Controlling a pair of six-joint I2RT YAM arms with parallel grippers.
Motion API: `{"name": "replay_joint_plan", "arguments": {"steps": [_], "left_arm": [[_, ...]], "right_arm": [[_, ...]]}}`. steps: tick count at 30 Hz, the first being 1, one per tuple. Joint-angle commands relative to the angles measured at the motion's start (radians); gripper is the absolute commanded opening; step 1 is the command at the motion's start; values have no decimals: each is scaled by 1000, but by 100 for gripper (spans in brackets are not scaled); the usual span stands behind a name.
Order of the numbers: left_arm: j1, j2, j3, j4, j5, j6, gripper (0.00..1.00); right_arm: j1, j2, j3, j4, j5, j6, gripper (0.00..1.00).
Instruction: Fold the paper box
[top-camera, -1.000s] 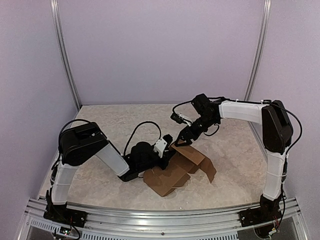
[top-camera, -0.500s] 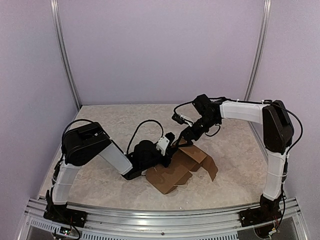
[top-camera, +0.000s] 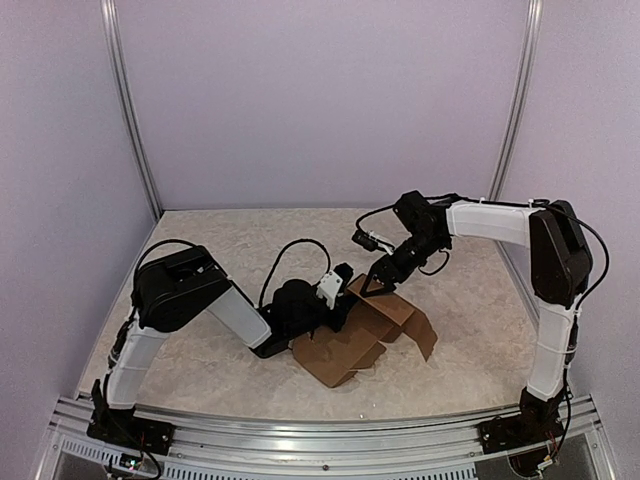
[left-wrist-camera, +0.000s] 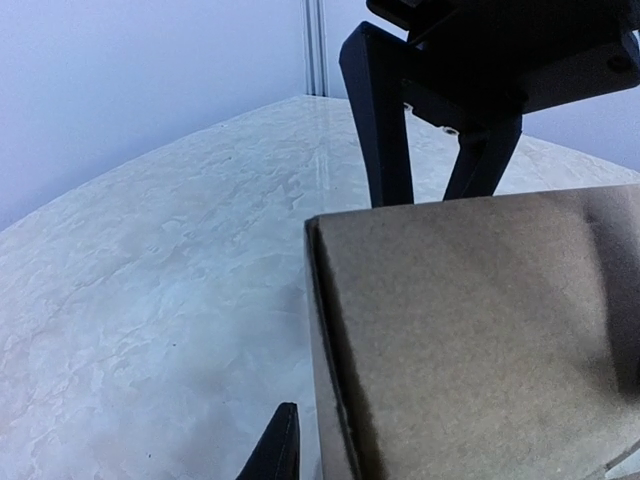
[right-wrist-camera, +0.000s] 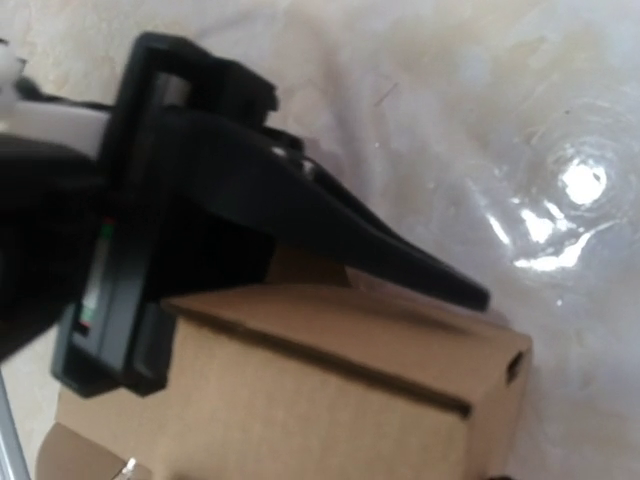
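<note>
The paper box sits between your arms: right jaws spread, empty, at its far flap; left jaws' opening, cannot tell.

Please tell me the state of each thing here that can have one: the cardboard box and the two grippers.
paper box: partly folded, one wall raised, other flaps lying open on the table.
left gripper: low at the box's left side, one finger beside the raised wall, the other hidden; open or shut is unclear.
right gripper: open, fingers spread at the box's far edge, tips hidden behind the wall.
</note>
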Motion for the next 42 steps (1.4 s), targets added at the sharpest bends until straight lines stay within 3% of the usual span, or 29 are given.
{"name": "replay_joint_plan", "arguments": {"steps": [1, 14, 16, 21, 24, 34, 39, 42], "left_arm": [[23, 32, 23, 22, 35, 6, 17], [30, 67, 54, 83, 83, 8, 2], [17, 73, 53, 116, 18, 13, 0], [-78, 76, 51, 228, -374, 70, 0], [-113, 84, 77, 226, -453, 92, 0], [-78, 86, 109, 81, -214, 42, 17], [-42, 73, 106, 27, -137, 3, 18], [-34, 70, 86, 24, -86, 16, 30]], "right_arm": [[-4, 15, 13, -38, -31, -14, 69], [-3, 38, 19, -37, -63, 8, 70], [-4, 40, 19, -36, -65, 18, 70], [-17, 49, 32, -67, -39, 11, 73], [-37, 42, 23, -78, -33, 4, 74], [-74, 76, 37, -95, -77, -16, 66], [-76, 96, 51, -102, -77, -22, 65], [-78, 102, 62, -104, -70, -24, 65]]}}
